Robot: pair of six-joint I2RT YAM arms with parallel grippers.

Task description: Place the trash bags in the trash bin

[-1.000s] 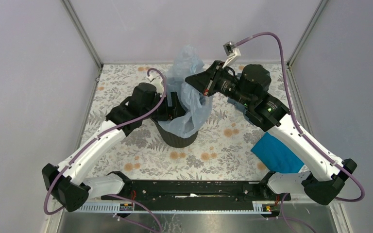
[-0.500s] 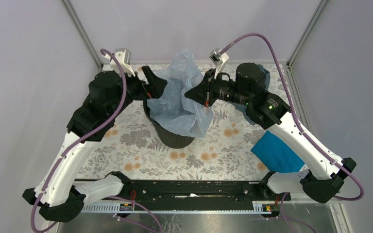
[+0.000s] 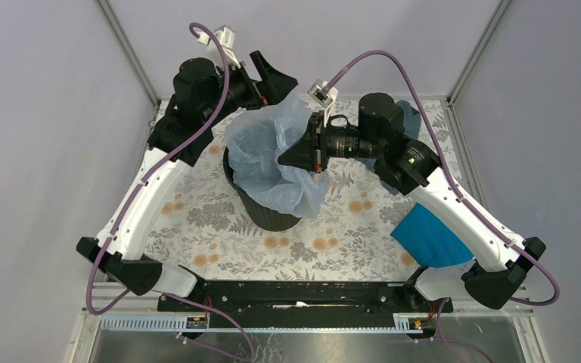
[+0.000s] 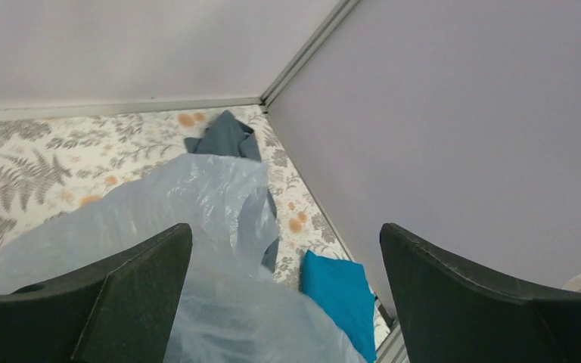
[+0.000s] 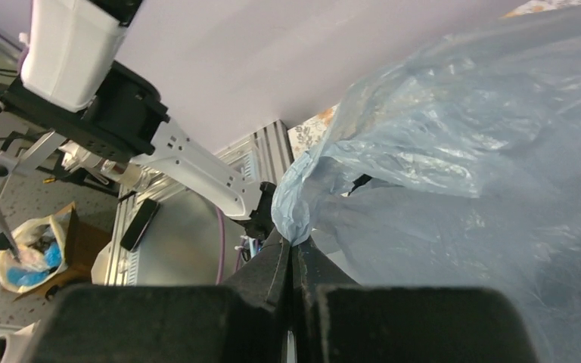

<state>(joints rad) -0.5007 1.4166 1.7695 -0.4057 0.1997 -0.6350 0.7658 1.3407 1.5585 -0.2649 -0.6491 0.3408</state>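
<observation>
Your left tool [image 3: 278,76] has let go of the trash bag [image 3: 266,162] and swung up and back, away from the trash bin [image 3: 274,216]. Its jaws now stand wide apart with nothing between them. Your right tool [image 3: 283,160] stays clenched on a fold of the bag's edge. The bag hangs inside the bin with its mouth spread open and its near side draped over the rim toward the desk [image 3: 325,242]. The lining looks nearly done; the held edge remains.
</observation>
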